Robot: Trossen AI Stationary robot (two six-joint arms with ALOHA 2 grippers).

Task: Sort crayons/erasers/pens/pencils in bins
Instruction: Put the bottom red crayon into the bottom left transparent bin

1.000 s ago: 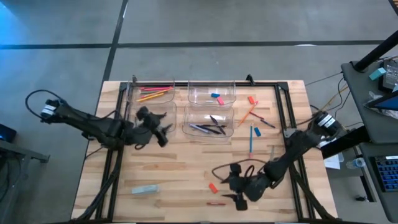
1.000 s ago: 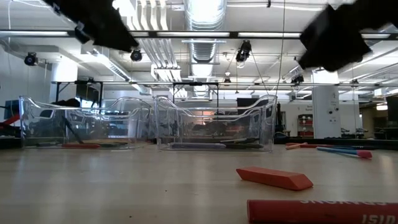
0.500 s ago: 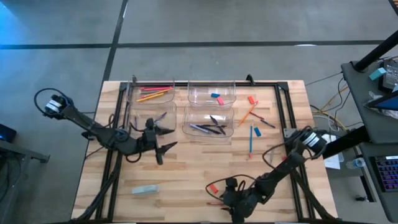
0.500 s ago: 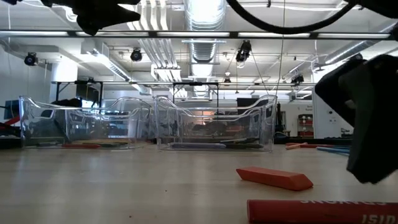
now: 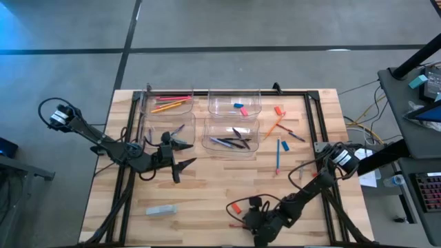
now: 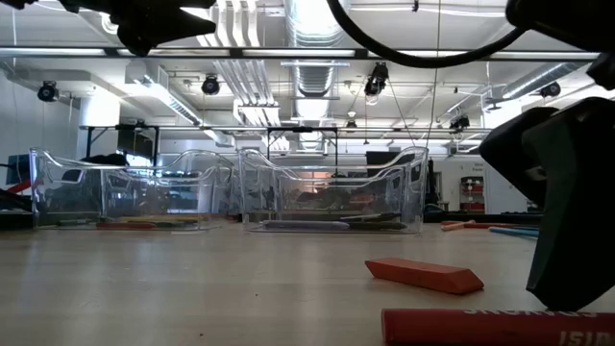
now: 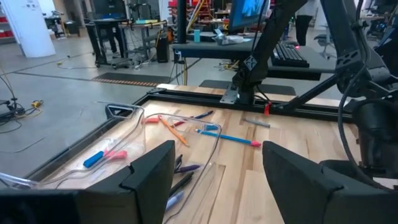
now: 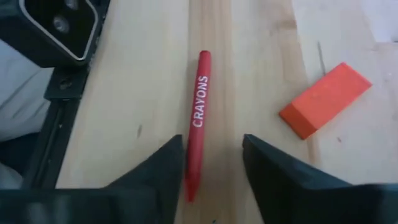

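Note:
A red crayon (image 8: 198,118) lies flat on the table near its front edge, also visible in the low view (image 6: 490,327). My right gripper (image 8: 214,171) is low over the crayon's near end, open, with a finger on either side of it; in the high view (image 5: 249,224) it is at the front middle. An orange-red eraser (image 8: 324,98) lies beside the crayon. My left gripper (image 5: 182,155) hovers open and level in front of the four clear bins, holding nothing. The bins hold pencils (image 5: 169,103), erasers (image 5: 239,107) and pens (image 5: 231,141). My right gripper straddles the crayon's near end (image 8: 190,183), slanting down from above with its fingers along the crayon. One finger (image 8: 166,174) stands right against that end; whether it touches, I cannot tell. The crayon lies flat on the table.
At the right lie loose things: an orange pencil (image 5: 274,126), a blue pencil (image 5: 278,162), a blue eraser (image 5: 284,145), a dark pen (image 5: 296,136) and an orange piece (image 5: 279,110). A grey-blue block (image 5: 160,210) lies front left. Black rails frame the table.
My right gripper has come down and gone toward the table's near edge, ending low over the red crayon. My left gripper turned to point toward the table's right and shifted slightly toward the near edge, then stayed still. The crayon and eraser have not moved.

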